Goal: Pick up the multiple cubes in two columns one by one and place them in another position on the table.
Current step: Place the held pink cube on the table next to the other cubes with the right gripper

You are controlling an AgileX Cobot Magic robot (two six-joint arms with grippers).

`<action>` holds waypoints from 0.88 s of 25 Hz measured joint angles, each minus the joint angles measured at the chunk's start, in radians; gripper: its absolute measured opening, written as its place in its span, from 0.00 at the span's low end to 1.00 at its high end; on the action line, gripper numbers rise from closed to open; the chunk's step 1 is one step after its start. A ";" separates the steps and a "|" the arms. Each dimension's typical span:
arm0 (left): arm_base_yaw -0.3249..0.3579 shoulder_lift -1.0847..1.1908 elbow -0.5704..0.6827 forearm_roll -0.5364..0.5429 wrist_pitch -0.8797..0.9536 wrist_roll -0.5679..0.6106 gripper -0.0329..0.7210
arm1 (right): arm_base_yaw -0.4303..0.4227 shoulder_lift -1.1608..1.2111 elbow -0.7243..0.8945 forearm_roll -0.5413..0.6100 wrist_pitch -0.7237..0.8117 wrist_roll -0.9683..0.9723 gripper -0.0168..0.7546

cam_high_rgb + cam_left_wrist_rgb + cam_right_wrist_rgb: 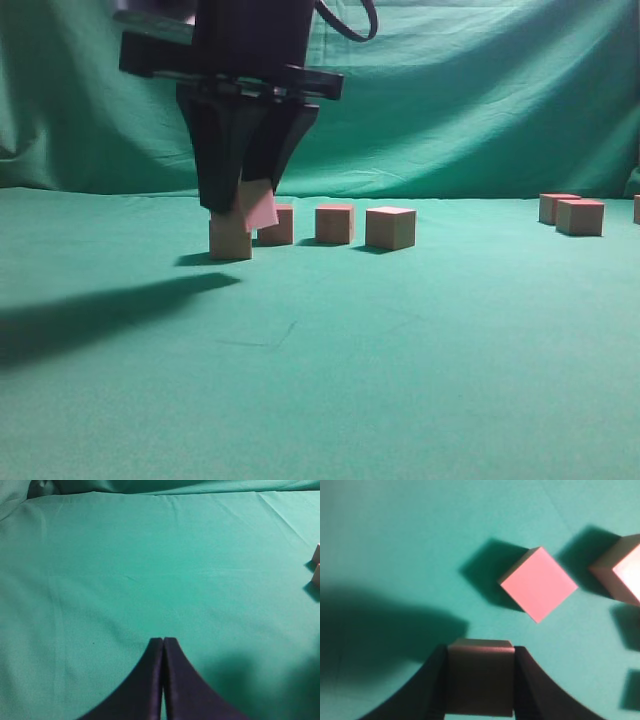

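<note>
My right gripper [243,205] is shut on a tan cube with a pink face [261,207], held tilted just above the green cloth. In the right wrist view the held cube [480,675] sits between the jaws [480,652]. Directly below and beside it in the exterior view is a cube [230,241], with three more cubes to its right [279,226] [334,223] [390,228]. The right wrist view shows a pink-topped cube [538,584] ahead and another [624,572] at the right edge. My left gripper [163,640] is shut and empty over bare cloth.
More cubes stand at the far right of the table [557,207] [580,217]. Two cube edges show at the right rim of the left wrist view [316,554] [316,576]. A green cloth backdrop [480,90] hangs behind the table.
</note>
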 joint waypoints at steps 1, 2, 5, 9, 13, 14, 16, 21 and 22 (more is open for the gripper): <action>0.000 0.000 0.000 0.000 0.000 0.000 0.04 | 0.000 0.007 0.000 -0.005 -0.002 0.017 0.36; 0.000 0.000 0.000 0.000 0.000 0.000 0.04 | 0.000 0.011 -0.002 -0.012 -0.002 0.039 0.36; 0.000 0.000 0.000 0.000 0.000 0.000 0.04 | 0.000 0.026 -0.004 -0.036 -0.017 0.091 0.36; 0.000 0.000 0.000 0.000 0.000 0.000 0.04 | 0.000 0.042 -0.005 -0.040 -0.037 0.112 0.36; 0.000 0.000 0.000 0.000 0.000 0.000 0.04 | 0.000 0.049 -0.006 -0.042 -0.058 0.135 0.36; 0.000 0.000 0.000 0.000 0.000 0.000 0.04 | 0.000 0.049 -0.006 -0.042 -0.062 0.138 0.36; 0.000 0.000 0.000 0.000 0.000 0.000 0.04 | 0.000 0.049 -0.006 -0.042 -0.065 0.161 0.36; 0.000 0.000 0.000 0.000 0.000 0.000 0.04 | 0.000 0.049 -0.006 -0.042 -0.065 0.218 0.36; 0.000 0.000 0.000 0.000 0.000 0.000 0.04 | 0.000 0.049 -0.006 -0.042 -0.065 0.225 0.36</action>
